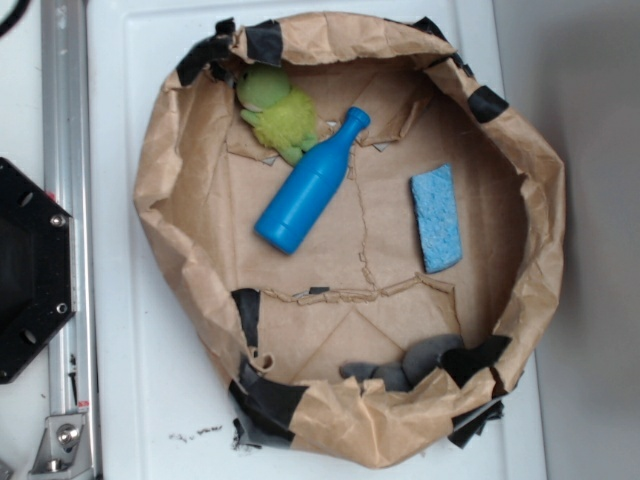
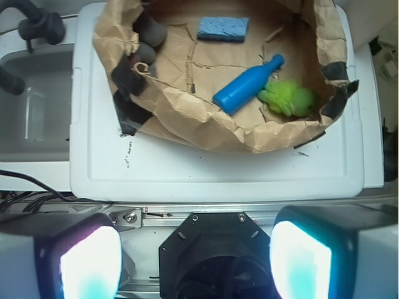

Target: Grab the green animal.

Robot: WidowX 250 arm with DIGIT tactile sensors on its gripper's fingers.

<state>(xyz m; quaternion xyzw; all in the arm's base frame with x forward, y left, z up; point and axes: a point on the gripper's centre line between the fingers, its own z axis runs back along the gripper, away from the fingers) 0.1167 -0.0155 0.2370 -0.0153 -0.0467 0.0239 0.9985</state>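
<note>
The green animal (image 1: pixel 275 111) is a fuzzy lime plush with a round darker head, lying at the back left inside the brown paper nest (image 1: pixel 180 170); the wrist view shows the same green animal (image 2: pixel 288 98) near the nest's right wall. A blue bottle (image 1: pixel 308 184) lies tilted right beside it, neck almost touching. My gripper (image 2: pixel 196 261) hangs open above the black arm base, well outside the nest, with nothing between its two glowing fingers (image 2: pixel 90 265). The exterior view does not show the gripper.
A blue sponge (image 1: pixel 436 218) lies at the nest's right side. A grey plush (image 1: pixel 405 365) sits tucked under the front rim. The nest rests on a white lid (image 1: pixel 130 400). A metal rail (image 1: pixel 65 200) and the black base (image 1: pixel 30 270) stand to the left.
</note>
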